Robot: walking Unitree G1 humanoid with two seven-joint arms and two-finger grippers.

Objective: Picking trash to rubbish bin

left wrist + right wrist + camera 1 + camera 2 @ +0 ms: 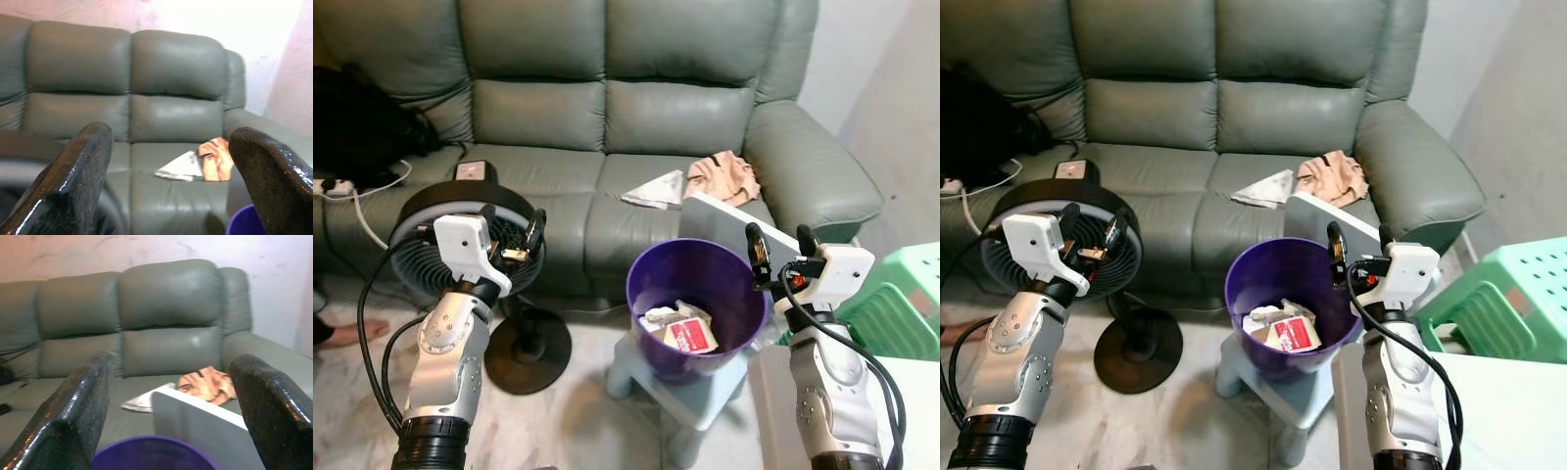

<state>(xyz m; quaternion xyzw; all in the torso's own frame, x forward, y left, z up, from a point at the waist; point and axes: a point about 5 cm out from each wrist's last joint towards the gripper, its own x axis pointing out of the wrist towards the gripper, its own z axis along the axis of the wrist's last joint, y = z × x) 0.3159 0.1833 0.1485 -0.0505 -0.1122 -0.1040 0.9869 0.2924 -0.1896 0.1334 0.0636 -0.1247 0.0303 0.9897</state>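
A purple bin (697,304) stands on a pale blue stool (685,397) before the grey-green sofa (607,108); crumpled wrappers and a red-and-white packet (683,331) lie inside it. On the sofa seat rest a white paper scrap (656,191) and a crumpled peach cloth (729,176). My right gripper (781,245) is raised at the bin's right rim, open and empty. My left gripper (514,230) is raised at the left in front of the fan, open and empty. Both wrist views look toward the paper scrap (180,168) and cloth (208,384).
A black floor fan (460,245) stands on the left in front of the sofa. A white flat panel (734,227) leans behind the bin. A green plastic stool (901,299) and a white surface (891,411) are on the right. Cables and dark clothing lie on the sofa's left end.
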